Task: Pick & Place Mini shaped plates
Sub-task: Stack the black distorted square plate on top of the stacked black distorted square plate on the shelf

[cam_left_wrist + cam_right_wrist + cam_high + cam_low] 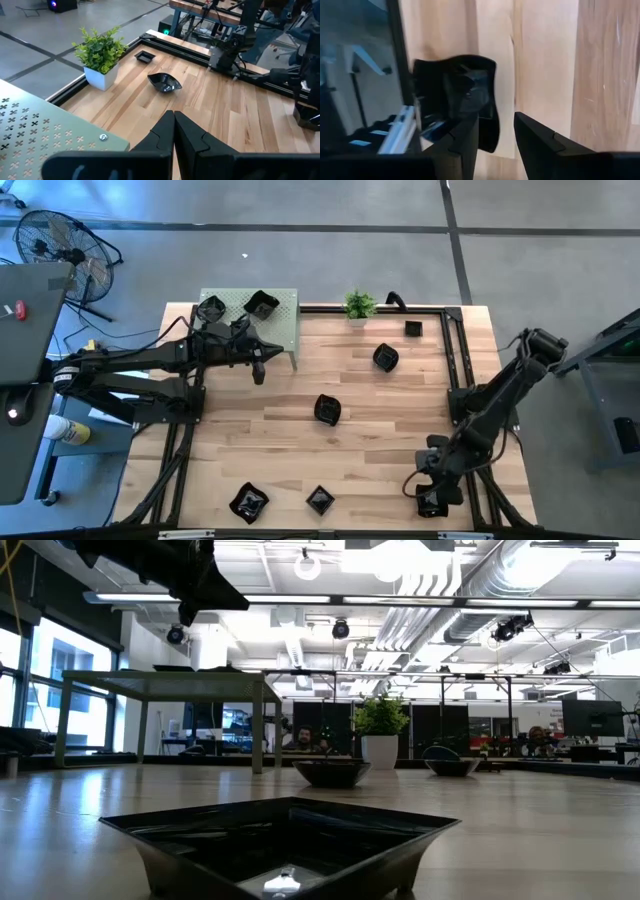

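1. Along the bottom edge of the high view, three mini shaped plates lie on the wooden table (300,450): one at lower left (248,502), one at lower centre (319,500) and one in the lower right corner (432,502). The low view has a square plate (285,850) filling its bottom, cut off by the frame edge, rim up.
2. At that lower right corner the right gripper (434,492) is down over the plate. In the right wrist view its two fingers (465,145) stand apart with bare wood between them. The plate (455,100) lies flat just beyond one finger, beside the table's black rail, not gripped. Part of it is hidden by that finger.
3. Mid-frame lies one more plate (327,409). Above and right of it is another (385,358).
4. Farther up, a small square plate (413,329) sits near the single potted plant (360,305).
5. At upper left, two plates (210,308) (262,305) rest on the green perforated shelf (285,330). That makes eight plates counted.
6. Just below the shelf, the left gripper (258,365) hangs empty, its fingers (165,137) pressed together.
7. Every plate sits hollow side up. They are too small in the high view to give a long axis.
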